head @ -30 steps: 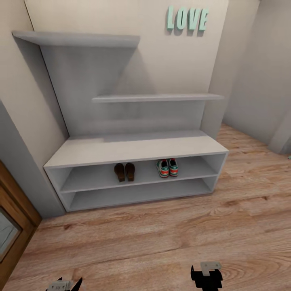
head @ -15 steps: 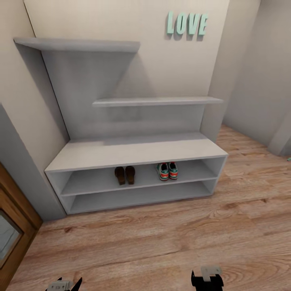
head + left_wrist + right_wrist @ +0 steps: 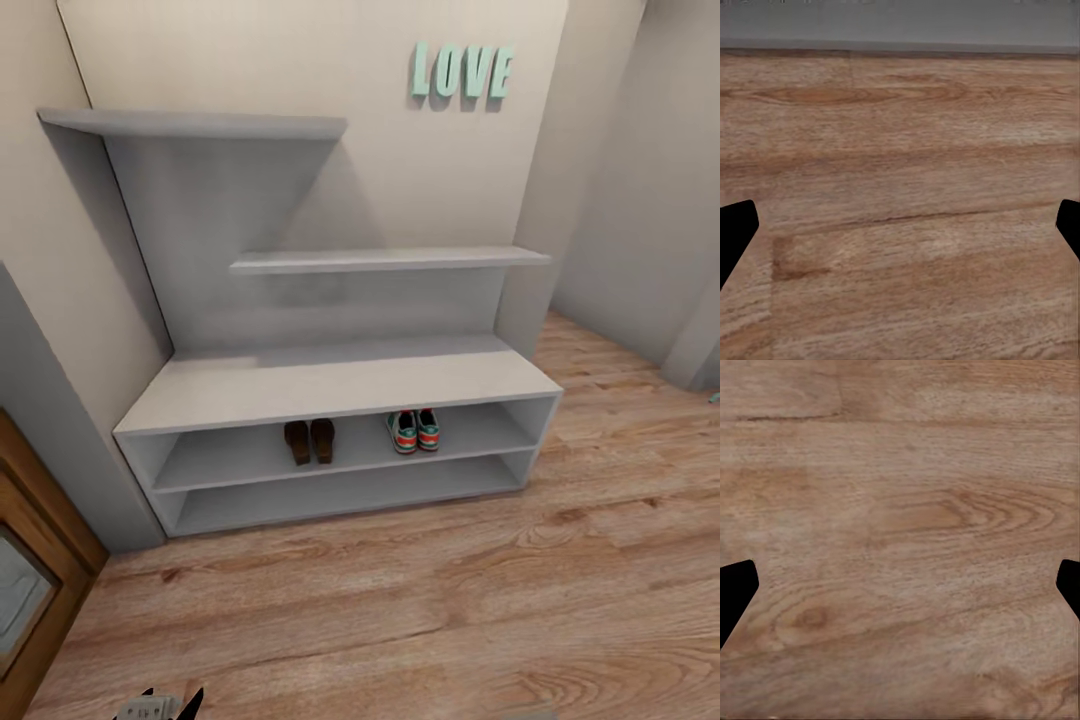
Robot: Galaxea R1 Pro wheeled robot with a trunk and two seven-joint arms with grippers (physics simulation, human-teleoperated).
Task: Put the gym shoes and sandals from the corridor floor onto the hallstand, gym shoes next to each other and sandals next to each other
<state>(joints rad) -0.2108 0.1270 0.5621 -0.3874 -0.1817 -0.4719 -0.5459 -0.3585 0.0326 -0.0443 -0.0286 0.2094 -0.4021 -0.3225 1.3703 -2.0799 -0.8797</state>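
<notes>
Wooden door at far left, partly cut off by the frame edge, next to a grey wall section.

Hallstand sits against the back wall, pale grey: two staggered upper shelves, flat top, two long open compartments under it. Lower compartment holds nothing that I can see.

Upper compartment, left of centre: the two sandals, dark brown, side by side and touching or nearly so, near the front edge of that shelf. Right of centre, same shelf: the two gym shoes, cream with green and red-orange, side by side, also near the front edge. The pairs are apart from each other with bare shelf between. All four are on the rack, none on the floor.

Teal "LOVE" letters on the wall above the rack's right half.

Corridor floor in front of the rack is bare wood plank, nothing blocking access to the compartments.

Left gripper: fingertips wide apart at the frame edges, holding nothing, floor beneath. Its top just pokes into the head view's bottom edge.

Right gripper: same, spread wide, nothing held, plank floor underneath.
</notes>
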